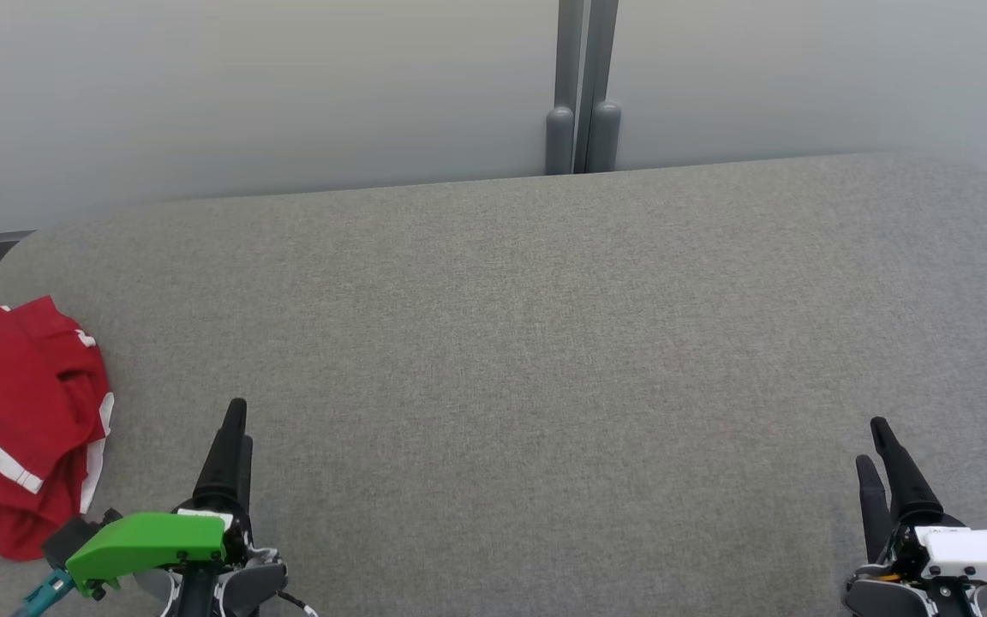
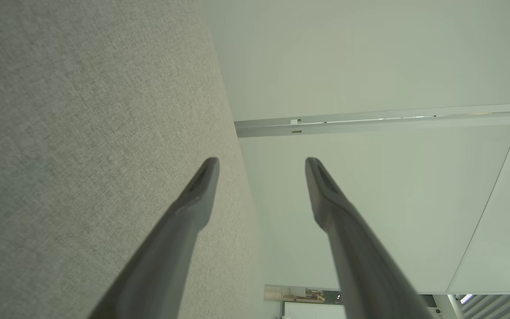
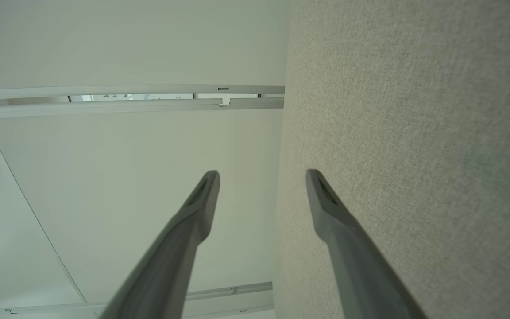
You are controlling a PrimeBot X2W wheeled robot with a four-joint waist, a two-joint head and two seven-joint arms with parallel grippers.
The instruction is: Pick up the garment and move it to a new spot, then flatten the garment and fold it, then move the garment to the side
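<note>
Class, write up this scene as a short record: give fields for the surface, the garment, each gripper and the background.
surface: grey fabric, broad
garment: red with white stripes, bunched at the surface's left edge, partly out of frame
left gripper: open, empty, fingers beside the garment, not touching
right gripper: open, empty, over the surface's right side
background: pale wall panels, grey post
</note>
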